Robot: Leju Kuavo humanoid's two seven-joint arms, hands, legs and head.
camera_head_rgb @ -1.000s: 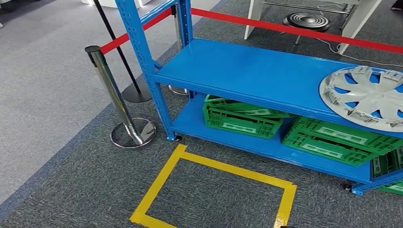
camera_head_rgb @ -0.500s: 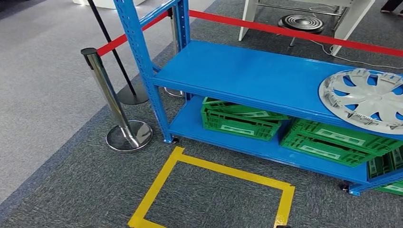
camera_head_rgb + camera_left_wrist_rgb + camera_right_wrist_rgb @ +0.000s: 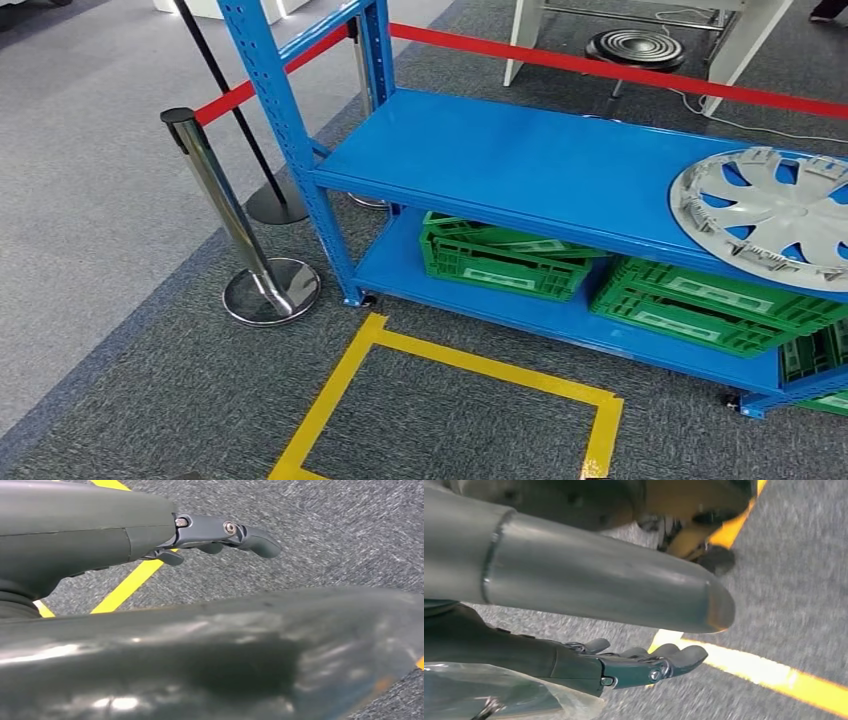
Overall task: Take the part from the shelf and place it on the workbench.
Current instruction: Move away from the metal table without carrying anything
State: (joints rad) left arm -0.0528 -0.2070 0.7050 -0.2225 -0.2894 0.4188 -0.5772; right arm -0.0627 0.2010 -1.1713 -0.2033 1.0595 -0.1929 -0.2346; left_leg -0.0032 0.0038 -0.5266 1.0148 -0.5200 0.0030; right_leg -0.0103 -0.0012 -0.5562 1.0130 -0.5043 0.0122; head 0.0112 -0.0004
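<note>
One blue shelf [image 3: 520,150] with two levels stands on grey carpet [image 3: 150,400]. One part, a silver hubcap [image 3: 770,215], lies flat on the upper level near its right end, cut by the picture's edge; no hand touches it. On the lower level lie green crates [image 3: 500,260]: they show in two stacks, and more show in part at the far right, their number not to be told. One outline of yellow tape [image 3: 470,360] marks the carpet just in front of the shelf. Two posts stand left of the shelf: one chrome post [image 3: 225,210] on a round base and one black post [image 3: 215,85] behind it. Red belt [image 3: 600,65] runs in two stretches, one from the chrome post toward the shelf's upright, one behind the shelf. Beyond the belt stands one black stool [image 3: 637,45] beside a white table's legs [image 3: 745,45].

The left hand [image 3: 215,535] hangs over the carpet and a strip of tape, fingers loosely curved and apart, holding nothing. The right hand [image 3: 644,662] likewise hangs over carpet and tape, fingers nearly straight and side by side, holding nothing.
</note>
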